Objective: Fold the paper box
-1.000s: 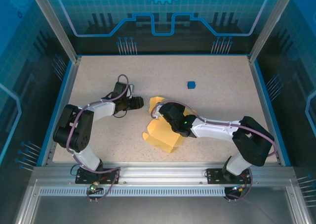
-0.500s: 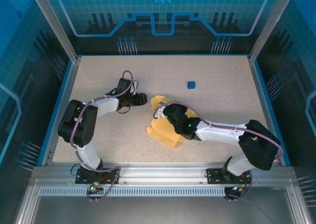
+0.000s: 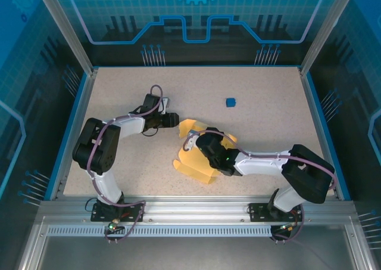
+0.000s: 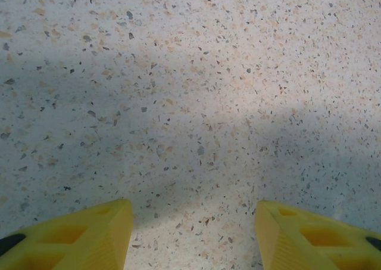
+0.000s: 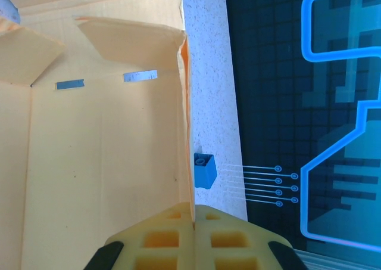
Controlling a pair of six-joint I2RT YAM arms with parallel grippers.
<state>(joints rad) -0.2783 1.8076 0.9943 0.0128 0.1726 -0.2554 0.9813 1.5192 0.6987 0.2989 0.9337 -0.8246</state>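
Speckled tabletop (image 3: 119, 91) here, and we're hovering the left gripper (image 3: 173, 120), fingers apart and empty, just left of the paper box (image 3: 189, 165) lying mid-table. Right gripper (image 5: 193, 213) is pinching its side wall tight. Card's looking light and floppy, so we're favouring grips near creases. Nothing's sitting inside it.

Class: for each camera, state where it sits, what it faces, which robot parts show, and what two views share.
Top external: above, behind the robot, looking down at the table; left arm, right arm, left claw, right claw.
Left wrist: on the left arm, facing the table; left claw open.
Right wrist: on the right arm, facing the paper box; right claw shut on its edge.
Shared: top and right wrist show paper box and blue cube.
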